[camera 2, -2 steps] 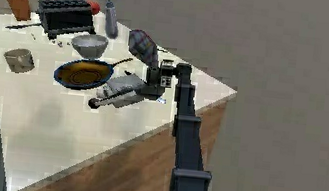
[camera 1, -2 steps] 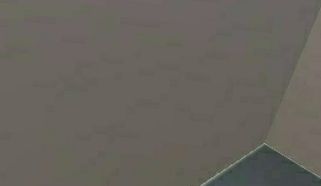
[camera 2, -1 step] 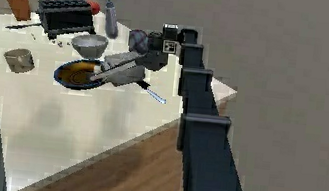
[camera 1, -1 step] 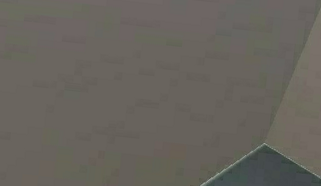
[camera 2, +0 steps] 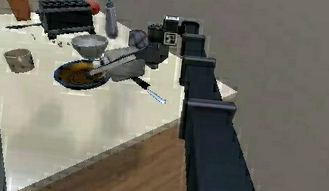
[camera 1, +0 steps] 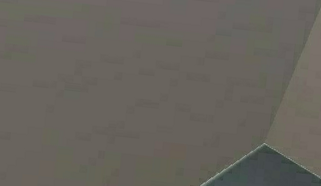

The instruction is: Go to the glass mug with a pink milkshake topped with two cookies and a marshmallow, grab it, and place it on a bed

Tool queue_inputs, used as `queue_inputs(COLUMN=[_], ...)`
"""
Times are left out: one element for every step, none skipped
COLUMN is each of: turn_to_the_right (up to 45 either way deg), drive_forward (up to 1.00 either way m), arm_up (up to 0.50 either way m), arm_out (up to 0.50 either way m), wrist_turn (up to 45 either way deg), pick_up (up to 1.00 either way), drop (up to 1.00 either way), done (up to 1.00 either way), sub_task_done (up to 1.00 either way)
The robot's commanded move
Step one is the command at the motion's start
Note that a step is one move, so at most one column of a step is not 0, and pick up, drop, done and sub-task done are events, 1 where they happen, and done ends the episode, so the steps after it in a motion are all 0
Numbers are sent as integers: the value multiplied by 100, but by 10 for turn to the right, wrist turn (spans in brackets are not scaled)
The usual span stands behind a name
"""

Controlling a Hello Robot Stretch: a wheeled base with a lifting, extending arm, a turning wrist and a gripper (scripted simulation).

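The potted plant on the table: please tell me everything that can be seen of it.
The potted plant has an orange-brown, clay-like pot, wider at the rim, with thin green leaves rising past the picture's top edge. It stands upright on the white table, at a far corner near the arm side view's top left, beside a black boxy appliance but apart from it.

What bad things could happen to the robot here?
The dark square arm stretches over a crowded white table; its far end could knock the grey metal bowl or the round dark pan. The plain grey wall looks close ahead, so driving forward may bump it.
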Motion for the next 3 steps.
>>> queue_inputs(turn_to_the_right=[0,0,0], drive_forward=[0,0,0], arm_up=[0,0,0], arm_out=[0,0,-40], wrist_turn=[-450,-180,0], pick_up=[0,0,0], drop=[0,0,0], done=[0,0,0], sub_task_done=[0,0,0])
